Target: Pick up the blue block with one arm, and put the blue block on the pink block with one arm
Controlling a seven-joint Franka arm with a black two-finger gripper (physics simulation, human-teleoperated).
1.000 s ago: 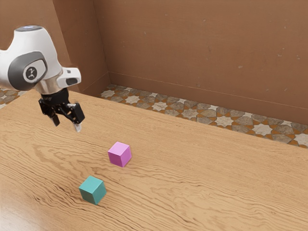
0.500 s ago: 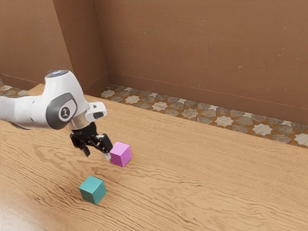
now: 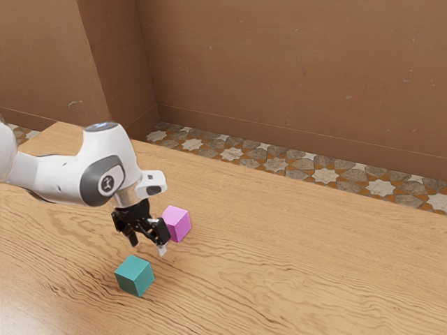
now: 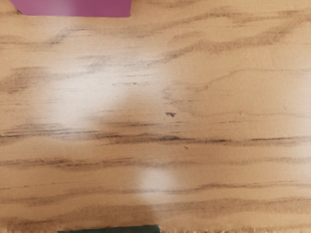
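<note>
While the gripper [image 3: 148, 243] hangs low over the table [image 3: 293, 258], its fingers [image 3: 161, 247] stand apart and hold nothing.

Position: the gripper sits between the two blocks, just beside the pink block [image 3: 177, 223] and near the blue block [image 3: 134, 275] without touching it. The blue block rests flat on the table, toward the exterior view's lower left of the pink block. The two are near each other and apart. Its colour reads more teal than blue. In the wrist view, a strip of the pink block [image 4: 73, 7] shows at one edge and a dark sliver of the blue block [image 4: 109, 229] at the opposite edge, with bare wood between them.

Assessment of the blue block: a small, plain cube with flat, parallel faces and crisp edges. It appears rigid and is judged light, with no sign of fragility. Its smooth sides may slip under an off-centre pinch.

Recommended hold: two opposite upright faces, fingers square to them at about mid-height, centred so the cube does not twist. The cube stands at an angle to the table's edge, so the gripper likely needs to turn to match.

Status: pickup not yet begun, and the gripper is not yet over the blue block.
</note>
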